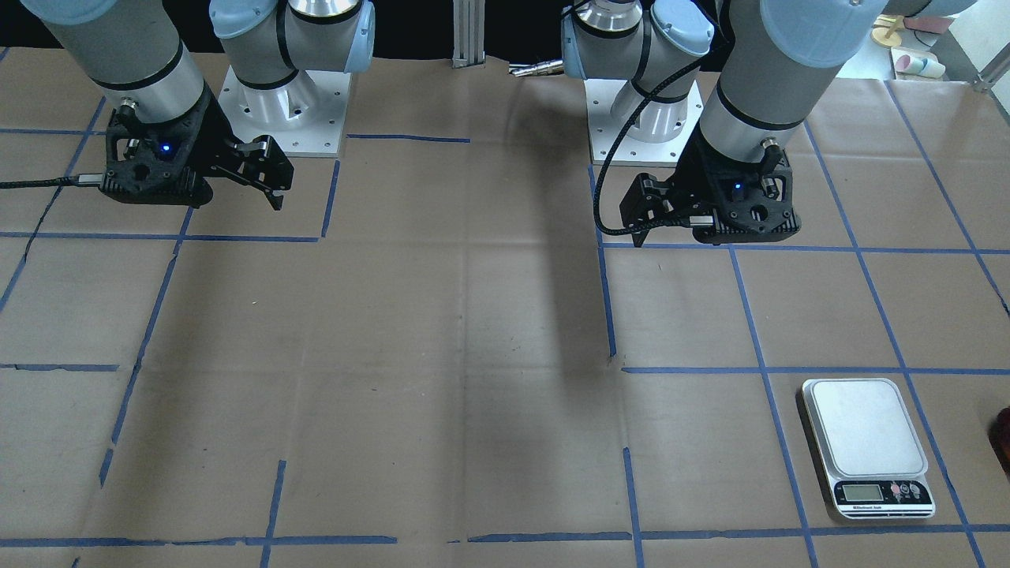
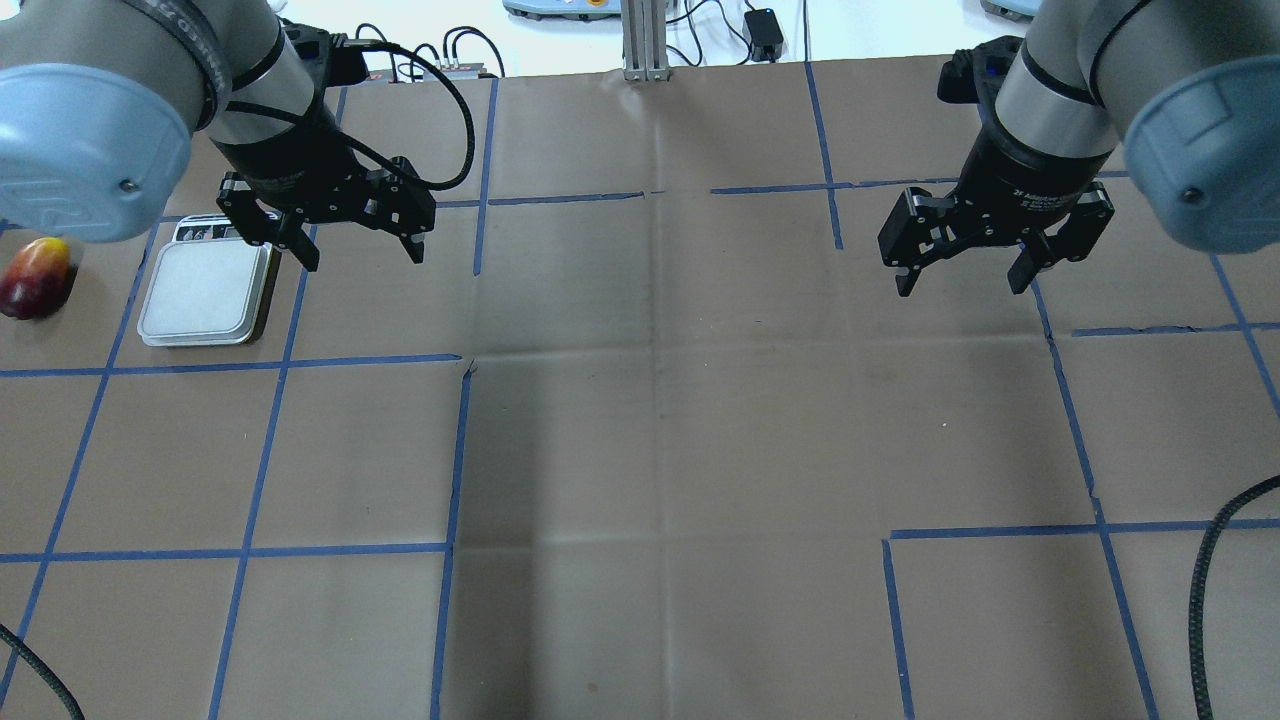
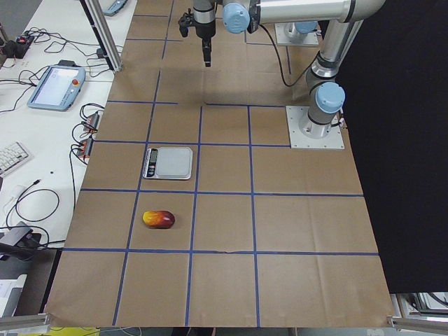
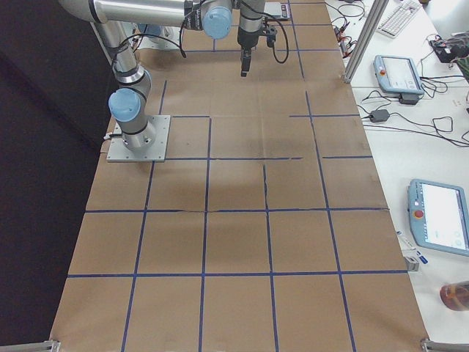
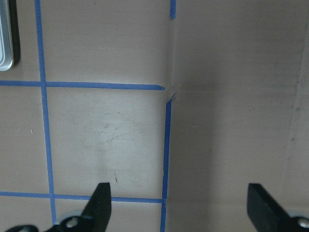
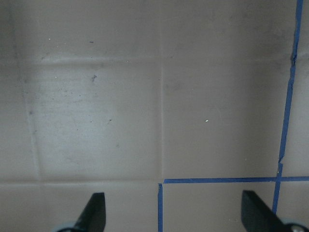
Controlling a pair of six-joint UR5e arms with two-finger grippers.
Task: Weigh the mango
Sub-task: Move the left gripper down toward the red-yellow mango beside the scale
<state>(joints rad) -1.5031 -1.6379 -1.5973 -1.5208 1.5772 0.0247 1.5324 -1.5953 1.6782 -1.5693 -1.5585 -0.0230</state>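
Left gripper point(image 2: 364, 252): fingers spread wide, empty, pointing down above the table just beside the kitchen scale point(image 2: 205, 295). The mango point(image 2: 37, 277) lies on the table leftward, beyond the scale, long axis running away from the robot, red end nearer. Right gripper point(image 2: 960, 283), likewise wide and empty, is well apart.

Scale point(image 2: 205, 292): rests flat on the table point(image 2: 660, 420), display end turned away from the robot.
Mango point(image 2: 37, 277): lies on the table just left of the scale, apart from it, off its plate.
Left gripper point(image 2: 363, 255): hangs above the table to the right of the scale, a little nearer the robot.
Right gripper point(image 2: 960, 288): hangs above the table far to the right of the scale, well apart from it, beyond the left gripper.
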